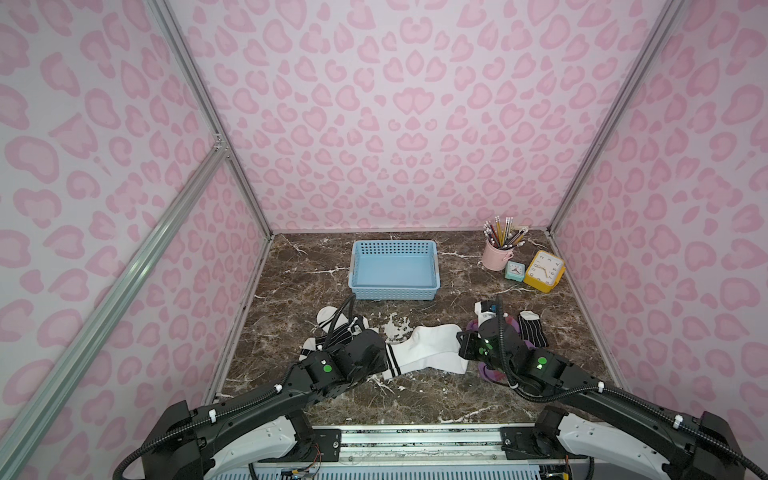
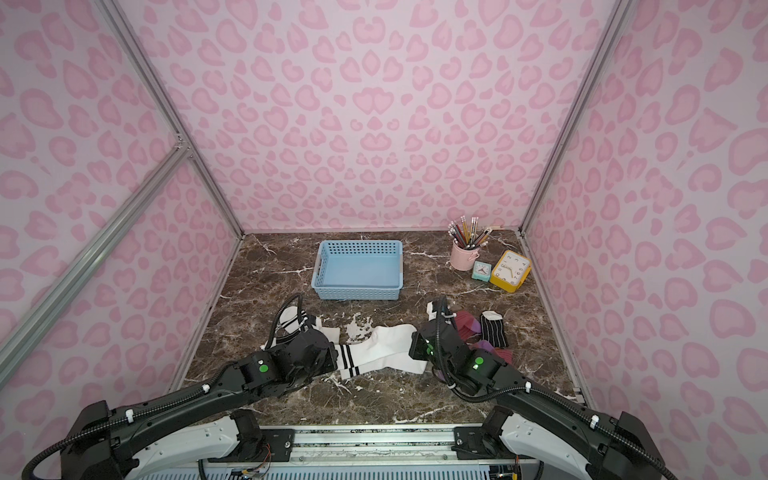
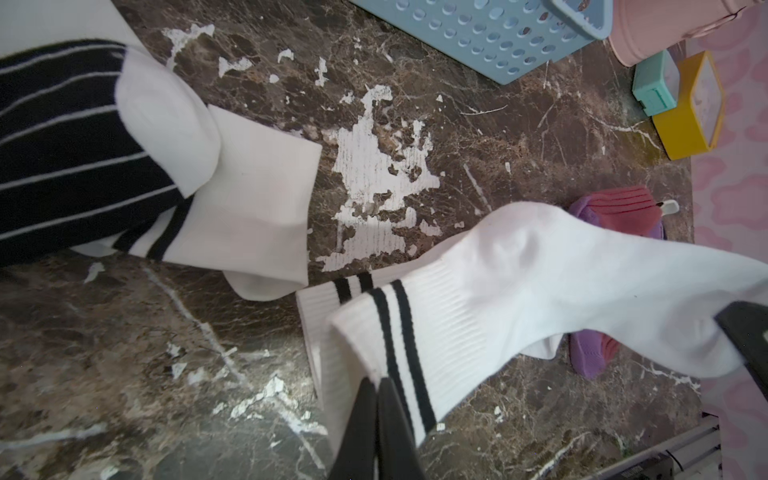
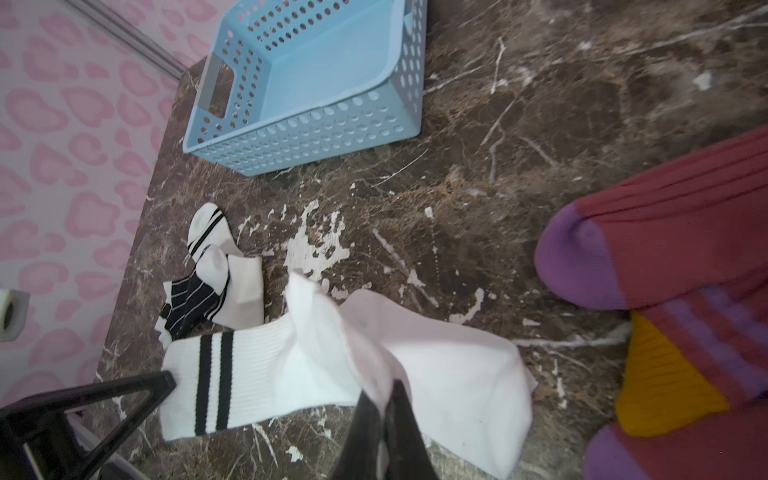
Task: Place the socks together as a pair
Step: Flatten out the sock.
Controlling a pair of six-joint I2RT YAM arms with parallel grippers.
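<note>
One brown marble table (image 1: pixel 415 399) carries everything. Toward the back stands one blue basket (image 1: pixel 395 293).

In front of it I count the socks in three lots. In the middle, one white banded sock (image 1: pixel 432 349) is stretched between the two grippers. The left gripper (image 3: pixel 376 384) is pinched tight on its cuff, just past the two black bands. The right gripper (image 4: pixel 384 388) is pinched tight on the foot, bunching the fabric upward. The cuff shows a doubled edge in the left wrist view, so I cannot tell whether another sock lies under it.

On the left is a heap: another white sock (image 3: pixel 257 187) with two black bands, and one black striped sock (image 3: pixel 75 145) lying across it. On the right lie two maroon socks (image 4: pixel 673 232) with purple toes, one showing a mustard cuff. Just beside them is a second black sock (image 1: pixel 532 330).

In the back right corner stand one yellow clock (image 1: pixel 543 271), one pink cup (image 1: pixel 493 255) of pencils and one small teal clock (image 1: pixel 514 271).
</note>
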